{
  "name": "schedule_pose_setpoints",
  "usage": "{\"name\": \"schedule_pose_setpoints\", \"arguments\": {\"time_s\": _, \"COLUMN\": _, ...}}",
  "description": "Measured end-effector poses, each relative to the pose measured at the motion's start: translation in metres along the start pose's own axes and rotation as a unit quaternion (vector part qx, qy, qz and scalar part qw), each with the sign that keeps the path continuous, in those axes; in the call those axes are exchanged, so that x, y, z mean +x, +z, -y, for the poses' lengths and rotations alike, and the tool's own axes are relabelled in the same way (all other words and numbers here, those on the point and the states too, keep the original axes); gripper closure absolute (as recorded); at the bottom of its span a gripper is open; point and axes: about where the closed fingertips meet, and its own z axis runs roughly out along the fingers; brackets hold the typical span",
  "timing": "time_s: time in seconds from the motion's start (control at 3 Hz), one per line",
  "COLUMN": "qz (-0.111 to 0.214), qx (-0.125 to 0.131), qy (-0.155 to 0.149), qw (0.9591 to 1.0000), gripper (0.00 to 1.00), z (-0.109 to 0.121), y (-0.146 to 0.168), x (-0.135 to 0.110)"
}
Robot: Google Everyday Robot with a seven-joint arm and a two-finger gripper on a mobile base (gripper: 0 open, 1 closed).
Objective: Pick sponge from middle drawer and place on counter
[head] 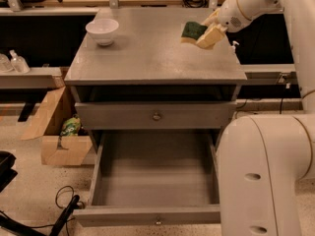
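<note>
The sponge (pixel 193 31), dark green on top with a yellow layer below, is held in my gripper (pixel 200 34) just above the right rear part of the counter (pixel 147 55). The gripper is shut on the sponge, with a cream-coloured finger (pixel 210 35) on its right side. My white arm (pixel 246 4) reaches in from the upper right. The middle drawer (pixel 155 178) is pulled out at the bottom of the cabinet, and its floor is bare.
A white bowl (pixel 102 31) stands on the counter's left rear. A closed drawer front with a round knob (pixel 156 116) sits above the open drawer. Part of my white arm (pixel 266 176) is at lower right. A cardboard box (pixel 54 132) and floor cables (pixel 64 210) lie left.
</note>
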Motion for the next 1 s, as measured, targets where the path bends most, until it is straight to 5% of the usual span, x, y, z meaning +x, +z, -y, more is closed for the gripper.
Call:
{"name": "schedule_pose_setpoints", "arguments": {"time_s": 0.33, "qz": -0.002, "qx": 0.006, "qy": 0.021, "qw": 0.9998, "gripper": 0.97, "z": 0.0106, "y": 0.0373, "x": 0.0037}}
{"name": "schedule_pose_setpoints", "arguments": {"time_s": 1.0, "qz": -0.002, "qx": 0.001, "qy": 0.021, "qw": 0.9998, "gripper": 0.51, "z": 0.0089, "y": 0.0437, "x": 0.0039}}
